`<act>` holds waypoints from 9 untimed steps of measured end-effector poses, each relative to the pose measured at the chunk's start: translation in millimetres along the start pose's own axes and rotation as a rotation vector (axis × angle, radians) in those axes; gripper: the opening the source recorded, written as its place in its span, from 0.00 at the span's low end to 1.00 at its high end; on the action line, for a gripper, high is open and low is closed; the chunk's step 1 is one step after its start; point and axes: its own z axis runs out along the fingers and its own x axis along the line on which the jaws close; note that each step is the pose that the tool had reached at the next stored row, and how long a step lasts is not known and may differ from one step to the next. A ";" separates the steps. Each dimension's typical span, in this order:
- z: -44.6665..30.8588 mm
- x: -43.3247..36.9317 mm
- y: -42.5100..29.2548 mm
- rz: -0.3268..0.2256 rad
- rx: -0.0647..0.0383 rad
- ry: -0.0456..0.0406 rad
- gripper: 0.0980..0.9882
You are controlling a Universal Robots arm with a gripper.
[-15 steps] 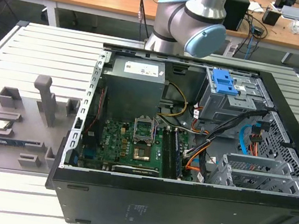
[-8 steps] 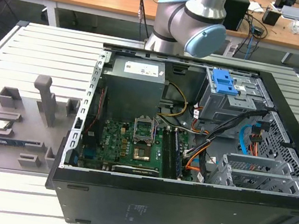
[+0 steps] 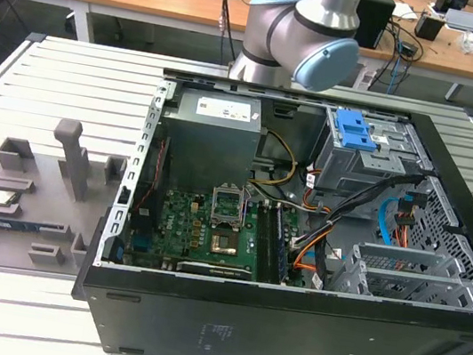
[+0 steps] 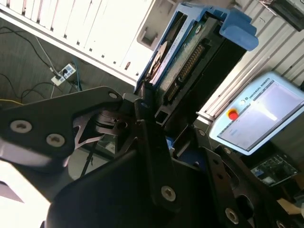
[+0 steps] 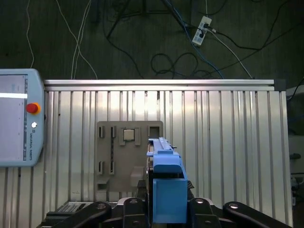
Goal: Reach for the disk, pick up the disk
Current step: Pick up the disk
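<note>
At the exterior view's left, a grey fixture tray (image 3: 49,251) is lying on the slotted aluminium table (image 3: 81,81). A small square chip (image 3: 1,200) is sitting in one of the tray's recesses. Just right of the tray, an open computer case (image 3: 284,334) is lying on its side, taking up the middle and right of the table. Inside it, a green motherboard (image 3: 202,226) is showing towards the left, with a grey power supply (image 3: 212,133) sitting on its far side. Further right, a grey drive cage (image 3: 358,174) with a blue latch (image 3: 355,129) is sitting near the far right corner. Beyond the case, the robot arm (image 3: 308,36) is rising out of the top of the view.

In both wrist views the gripper (image 5: 168,209) is clenching the disk (image 5: 167,185), with one black finger (image 4: 149,137) running along each side of it. The disk is standing on edge in that grip, with its blue bracket frame wrapping around it. In the second wrist view its row of connector pins is showing.

The disk is hanging in the air, clear of the table. In the first wrist view the tray and chip are lying well below it. A teach pendant (image 5: 19,118) with a red button is sitting at the table's edge, and a white power strip (image 5: 203,28) is lying on the floor beyond.
</note>
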 end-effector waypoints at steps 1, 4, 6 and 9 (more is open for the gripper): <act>-0.3 -0.1 -3.2 0.000 0.000 0.0000 0.30; -1.4 -0.3 -15.2 0.000 0.000 0.0001 0.30; -2.3 -0.5 -24.8 0.000 0.000 0.0000 0.30; -4.0 -0.9 -44.0 0.000 0.000 0.0000 0.30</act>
